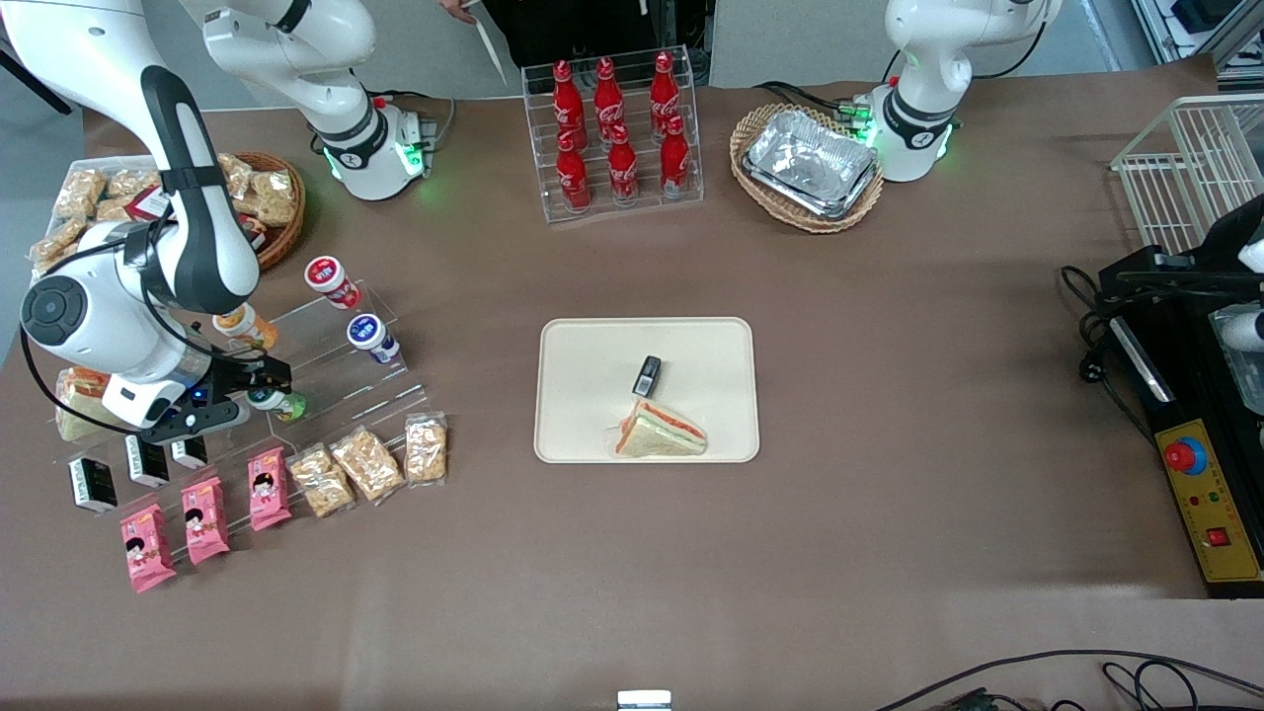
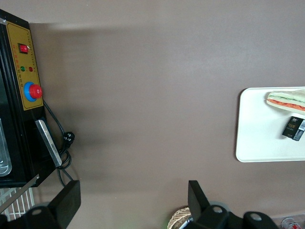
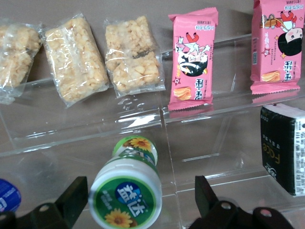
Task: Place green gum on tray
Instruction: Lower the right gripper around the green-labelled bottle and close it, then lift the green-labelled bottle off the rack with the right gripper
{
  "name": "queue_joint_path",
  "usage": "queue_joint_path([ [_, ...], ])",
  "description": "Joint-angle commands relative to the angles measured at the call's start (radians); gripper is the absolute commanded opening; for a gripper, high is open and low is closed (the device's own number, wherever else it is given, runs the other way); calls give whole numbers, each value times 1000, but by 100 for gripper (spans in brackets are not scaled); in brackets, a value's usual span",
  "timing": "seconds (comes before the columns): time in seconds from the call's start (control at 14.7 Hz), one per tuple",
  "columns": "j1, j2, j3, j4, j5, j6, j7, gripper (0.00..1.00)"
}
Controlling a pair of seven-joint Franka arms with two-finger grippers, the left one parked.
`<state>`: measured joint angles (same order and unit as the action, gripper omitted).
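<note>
The green gum (image 1: 279,402) is a small canister with a white rim and a green lid label. It lies on a clear acrylic stepped shelf (image 1: 336,375) toward the working arm's end of the table. In the right wrist view the gum (image 3: 126,198) lies between my open fingers, close to one finger (image 3: 74,193) and apart from the second (image 3: 204,193). My gripper (image 1: 263,391) is low at the shelf and grips nothing. The cream tray (image 1: 578,346) lies mid-table and also shows in the left wrist view (image 2: 257,129).
A sandwich (image 1: 662,433) and a small black pack (image 1: 647,375) lie on the tray. Orange-lidded (image 1: 242,324), red-lidded (image 1: 329,279) and blue-lidded (image 1: 367,334) canisters share the shelf. Pink packets (image 3: 193,59), cracker packs (image 3: 133,55) and a black box (image 3: 283,148) lie nearer the front camera.
</note>
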<state>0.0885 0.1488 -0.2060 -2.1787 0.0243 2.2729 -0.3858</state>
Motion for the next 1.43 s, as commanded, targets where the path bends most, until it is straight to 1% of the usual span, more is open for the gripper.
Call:
queue_joint_path([
  [0.0,4,-3,2,-26,3,31,-5,100],
  [0.14,8,-8,4,-39,3,31,-1,99],
  [0.2,16,-11,4,-47,5,31,1,94],
  [0.27,17,-11,5,-47,3,31,1,81],
  [0.34,22,-11,5,-47,3,31,1,63],
  [0.41,23,-11,5,-46,3,31,1,50],
  [0.48,23,-12,5,-43,3,28,-1,40],
  [0.55,22,-14,7,-36,3,24,-2,37],
  [0.75,23,-40,7,-20,3,-5,-8,37],
  [0.82,23,-55,8,-4,3,-45,-8,37],
  [1.02,36,-104,11,77,3,-214,-5,37],
  [1.36,36,-139,11,314,6,-586,-2,37],
])
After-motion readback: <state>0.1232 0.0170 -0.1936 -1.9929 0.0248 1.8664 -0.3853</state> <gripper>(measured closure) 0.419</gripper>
